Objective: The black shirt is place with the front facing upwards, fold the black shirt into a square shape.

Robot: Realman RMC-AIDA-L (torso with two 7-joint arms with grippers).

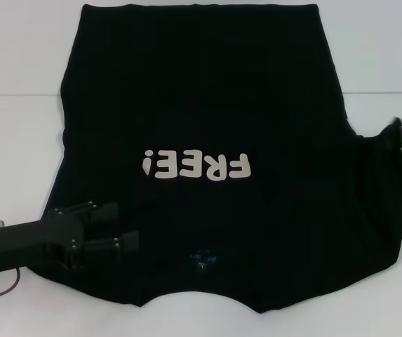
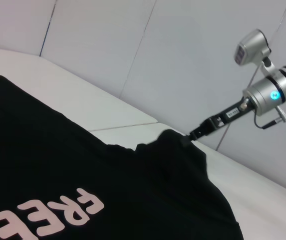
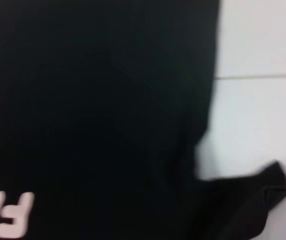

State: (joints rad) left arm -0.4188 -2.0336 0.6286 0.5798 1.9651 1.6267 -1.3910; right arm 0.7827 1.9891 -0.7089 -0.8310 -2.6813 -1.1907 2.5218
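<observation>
The black shirt [image 1: 208, 105] lies spread flat on the white table [image 1: 18, 140], front up. Its off-white "FREE!" print [image 1: 197, 166] reads upside down from the head view, and the blue neck label [image 1: 202, 258] is near the front edge. My left gripper [image 1: 125, 225] hovers open over the shirt's near-left shoulder area, fingers spread above the cloth. At the right edge, my right gripper [image 1: 396, 133] is shut on the tip of the sleeve. In the left wrist view that gripper [image 2: 193, 133] pulls the cloth [image 2: 172, 137] into a raised peak. The right wrist view shows shirt [image 3: 83, 100] and a sleeve corner [image 3: 275, 185].
Bare white table surface [image 1: 383, 56] runs along both sides of the shirt, with a seam line across it. A white wall [image 2: 182, 50] stands behind the table in the left wrist view. The shirt's collar edge lies close to the table's front edge.
</observation>
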